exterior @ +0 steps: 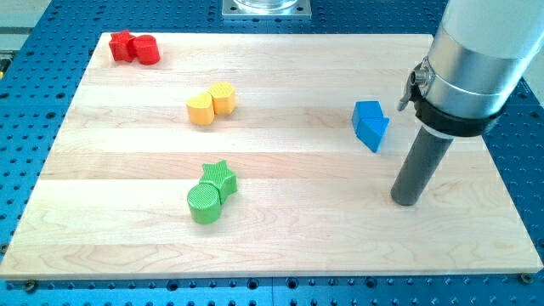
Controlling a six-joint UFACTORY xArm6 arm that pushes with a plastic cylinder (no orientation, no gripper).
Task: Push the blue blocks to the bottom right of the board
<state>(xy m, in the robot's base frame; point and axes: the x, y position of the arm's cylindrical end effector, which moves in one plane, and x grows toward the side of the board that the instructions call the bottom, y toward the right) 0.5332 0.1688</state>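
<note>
A pale wooden board (pixel 280 229) fills most of the frame, lying on a blue perforated table (pixel 25 110) that shows along the left, right and bottom edges. My arm has no jaws at all: it ends in a dark rod (pixel 418 166) that comes down from a silver housing (pixel 480 59) in the upper right of the frame. My tip (pixel 405 202) rests on the board in the right part of the frame, a little below mid-height. The blue blocks (pixel 371 124) sit up and to the left of my tip, near it but clearly apart, in the right half of the frame above mid-height; they look like two angular pieces pressed together, though their exact shapes are hard to make out. In the upper left corner of the board, a red star (pixel 122 45) touches a red cylinder (pixel 146 50). Lower and nearer the centre, a yellow hexagonal block (pixel 201 110) touches a yellow heart-like block (pixel 223 98). In the lower left-centre of the frame, a green star (pixel 218 177) leans against a green cylinder (pixel 204 205). A grey metal mount (pixel 266 8) shows at the top edge, just beyond the board.
</note>
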